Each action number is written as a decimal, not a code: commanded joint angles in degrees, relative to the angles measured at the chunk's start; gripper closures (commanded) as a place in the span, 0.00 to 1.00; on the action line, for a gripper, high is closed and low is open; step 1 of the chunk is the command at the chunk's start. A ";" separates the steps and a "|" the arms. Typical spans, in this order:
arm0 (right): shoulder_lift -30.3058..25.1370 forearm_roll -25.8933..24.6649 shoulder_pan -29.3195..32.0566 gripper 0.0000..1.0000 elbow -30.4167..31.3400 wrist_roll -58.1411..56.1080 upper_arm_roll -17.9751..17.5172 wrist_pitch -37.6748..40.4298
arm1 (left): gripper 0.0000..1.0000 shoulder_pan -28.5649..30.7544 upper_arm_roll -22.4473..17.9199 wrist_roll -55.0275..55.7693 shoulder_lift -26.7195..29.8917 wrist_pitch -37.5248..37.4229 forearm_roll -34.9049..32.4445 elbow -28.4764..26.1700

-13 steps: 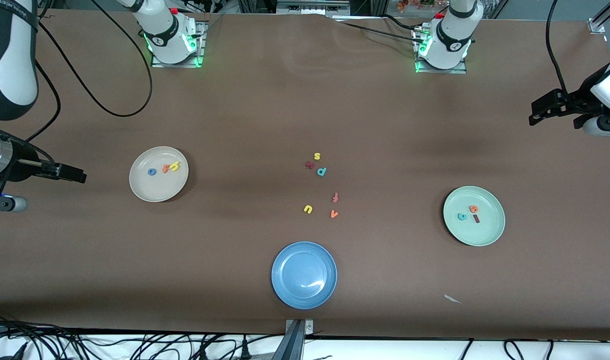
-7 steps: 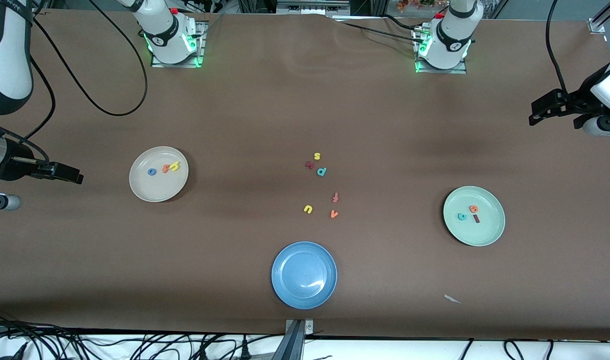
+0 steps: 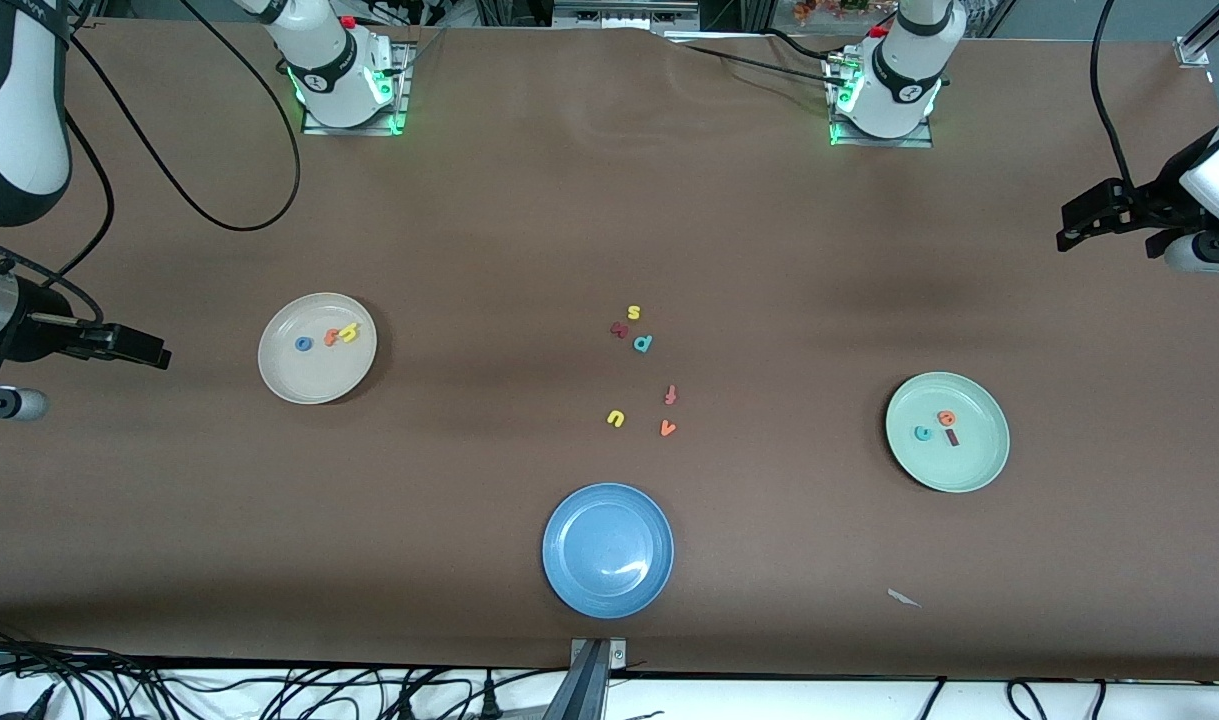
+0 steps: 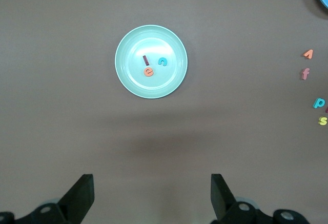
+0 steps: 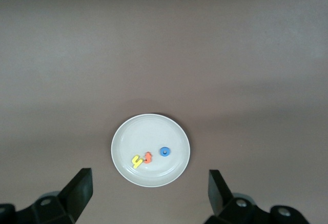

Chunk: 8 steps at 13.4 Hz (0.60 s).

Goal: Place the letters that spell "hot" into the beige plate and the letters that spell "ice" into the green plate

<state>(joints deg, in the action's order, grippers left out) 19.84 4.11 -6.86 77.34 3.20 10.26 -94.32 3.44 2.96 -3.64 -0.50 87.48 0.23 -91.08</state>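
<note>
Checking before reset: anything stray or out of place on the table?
One small pale scrap lies on the table, nearer the front camera than the green plate. Nothing looks spilled or damaged.

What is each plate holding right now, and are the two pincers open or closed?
beige plate: holds yellow h, orange t, blue o
green plate: holds orange e, teal c, dark red i
blue plate: empty
left pincer: open, empty
right pincer: open, empty

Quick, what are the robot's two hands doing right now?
Left hand: open, holding nothing, up over bare table near the green plate.
Right hand: open, holding nothing, up near the beige plate.
</note>
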 commanded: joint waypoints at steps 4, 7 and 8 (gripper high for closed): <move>-1.03 -1.12 0.44 0.00 0.79 0.93 -0.50 -0.16 | 0.00 0.08 0.03 -0.67 -0.64 -0.12 0.47 0.82; -1.38 -0.60 0.79 0.00 0.70 1.55 -0.24 -0.07 | 0.00 0.08 0.03 -0.67 -0.64 -0.12 0.47 0.82; -1.39 -0.86 0.79 0.00 0.62 1.64 -0.24 -0.16 | 0.00 0.08 0.03 -0.67 -0.73 -0.12 0.47 0.82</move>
<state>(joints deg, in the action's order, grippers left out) 19.77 4.03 -6.71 77.32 4.07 10.55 -94.33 3.44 2.97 -3.64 -0.84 87.48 0.23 -91.09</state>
